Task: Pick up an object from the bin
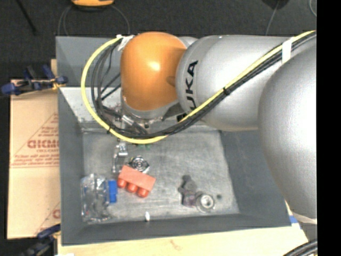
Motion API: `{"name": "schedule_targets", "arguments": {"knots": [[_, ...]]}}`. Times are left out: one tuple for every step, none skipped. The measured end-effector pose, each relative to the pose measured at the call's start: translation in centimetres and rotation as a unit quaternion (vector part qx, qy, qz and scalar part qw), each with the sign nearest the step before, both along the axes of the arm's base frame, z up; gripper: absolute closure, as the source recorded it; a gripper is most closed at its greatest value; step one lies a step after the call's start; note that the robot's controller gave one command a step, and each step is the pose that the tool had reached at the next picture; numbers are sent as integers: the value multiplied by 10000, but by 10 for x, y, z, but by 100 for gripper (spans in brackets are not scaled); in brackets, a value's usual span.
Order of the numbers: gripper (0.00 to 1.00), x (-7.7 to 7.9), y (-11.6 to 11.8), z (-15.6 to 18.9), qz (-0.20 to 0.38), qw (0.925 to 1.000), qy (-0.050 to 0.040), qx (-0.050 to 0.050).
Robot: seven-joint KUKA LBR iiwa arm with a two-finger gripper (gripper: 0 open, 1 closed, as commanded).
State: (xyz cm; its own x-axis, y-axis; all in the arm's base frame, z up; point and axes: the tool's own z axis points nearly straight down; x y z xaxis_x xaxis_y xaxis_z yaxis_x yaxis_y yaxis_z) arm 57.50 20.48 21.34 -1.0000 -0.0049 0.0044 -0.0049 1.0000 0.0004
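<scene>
Pincer (120,157) beside red block (136,181) (left half)

- Arm (240,84) with orange cover (149,71) hangs over the grey bin (181,153).
- Red three-studded block (136,181) lies just beside a round metal piece (139,164).
- Clear packet (95,199) front-left.

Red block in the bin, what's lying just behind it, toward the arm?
A round metal part lies just behind the red block, right at its far edge. Whether the block covers some of that part, or anything lies under the block, cannot be seen.
</scene>
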Motion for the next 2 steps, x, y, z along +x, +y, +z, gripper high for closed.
{"name": "schedule_targets", "arguments": {"knots": [[0,-8,-86,-117,55,10000,7,-15],[0,-22,-93,-139,-699,9975,-99,33]]}}
